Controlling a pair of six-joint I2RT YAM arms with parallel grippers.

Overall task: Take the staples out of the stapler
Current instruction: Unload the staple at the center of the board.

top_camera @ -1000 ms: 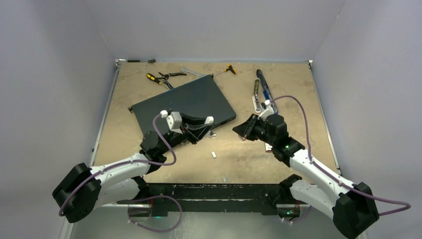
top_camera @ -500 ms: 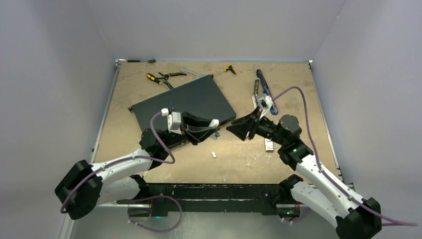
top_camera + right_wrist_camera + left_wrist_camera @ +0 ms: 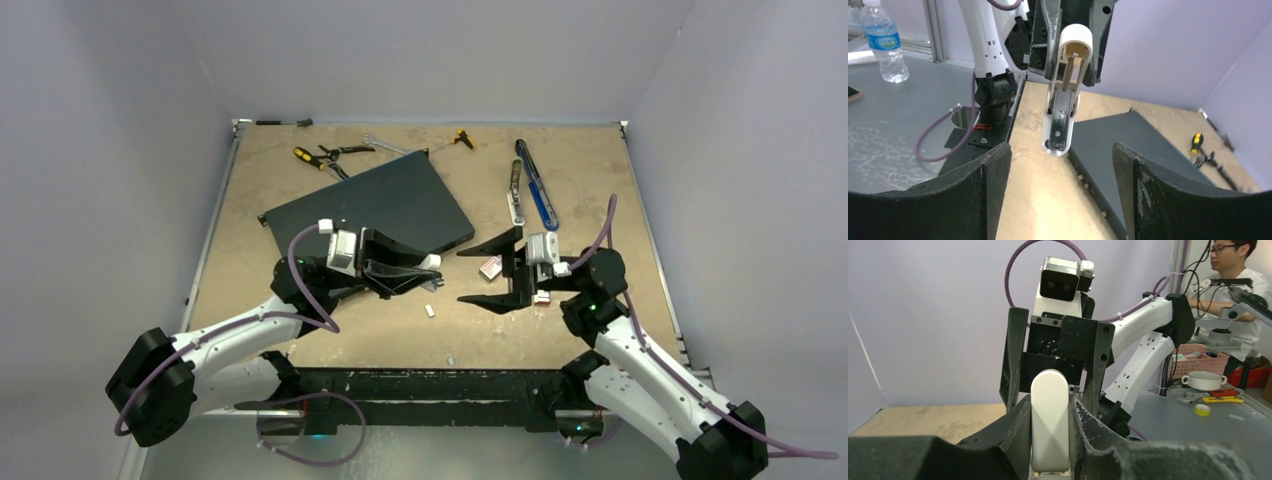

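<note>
Overhead, clamping the white stapler (image 3: pixel 430 262) narrowly in the left gripper (image 3: pixel 420 272), just off the near right corner of the dark board (image 3: pixel 370 205). Spreading the right gripper (image 3: pixel 462 277) wide, gripping nothing, a little further right of that corner. Showing also a small strip of staples (image 3: pixel 430 311) lying on the table (image 3: pixel 600 200), nearer than the board, apart from both grippers.

Next, left wrist: pinching the stapler (image 3: pixel 1049 410) between both fingers (image 3: pixel 1018 440).

Lastly, right wrist: facing the opened stapler (image 3: pixel 1063 115) beside the board's (image 3: pixel 1118 145) edge, with widely spread empty fingers (image 3: pixel 993 190).
</note>
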